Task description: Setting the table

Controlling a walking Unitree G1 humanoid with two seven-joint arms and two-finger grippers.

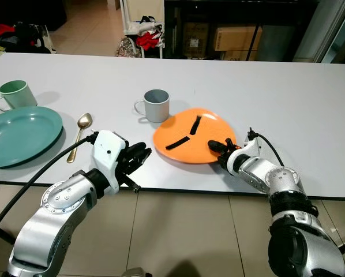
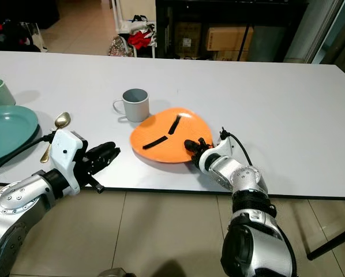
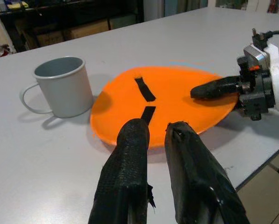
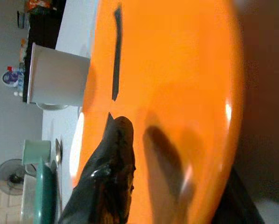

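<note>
My right hand [image 1: 218, 149] pinches the near rim of the smooth orange plate [image 1: 187, 130], tilting it at the table's [image 1: 288, 92] near edge. My left hand [image 1: 139, 154] hovers beside it, textured black fingers nearly together, holding nothing. Just behind stands a grey metal mug [image 1: 156, 105]; toward the left edge lie a gold spoon [image 1: 80, 131], a green plate [image 1: 19, 134] and a green mug [image 1: 14, 94].

The 2 head views look forward and down from above the near edge of the white worktop [image 1: 265, 75], sharing almost the same scene, the right eye's framing shifted slightly sideways. The left wrist camera looks along its black fingers [image 3: 130, 154] low across the worktop toward the orange plate [image 3: 177, 93] and grey mug [image 3: 65, 86]. The right wrist camera sits very close over that plate [image 4: 177, 70], its picture turned sideways.
</note>
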